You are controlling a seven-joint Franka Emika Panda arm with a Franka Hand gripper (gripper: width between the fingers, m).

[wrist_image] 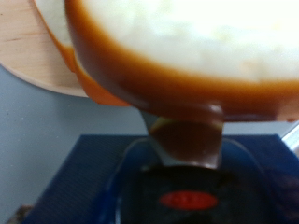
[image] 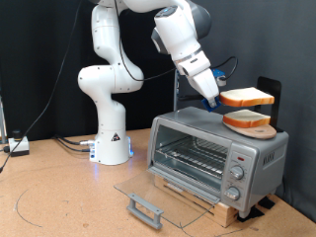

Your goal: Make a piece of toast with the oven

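Note:
My gripper (image: 215, 100) is shut on the black handle of a tool that carries the piece of toast (image: 247, 97), a flat slice with a pale face and orange-brown crust, and holds it level a little above the top of the oven (image: 212, 153). The oven's glass door (image: 148, 188) hangs open and flat, with the bar handle (image: 145, 208) at the front, and the wire rack (image: 193, 156) shows inside. In the wrist view the toast (wrist_image: 187, 47) fills most of the upper half of the frame, with the tool's neck under its crust.
A rounder orange-rimmed slice (image: 247, 119) lies on a tan wooden board (image: 259, 131) on the oven's top, right under the held toast. Two knobs (image: 236, 174) are on the oven's front. A black stand (image: 267, 89) rises behind the oven. Cables (image: 59, 143) lie by the robot's base.

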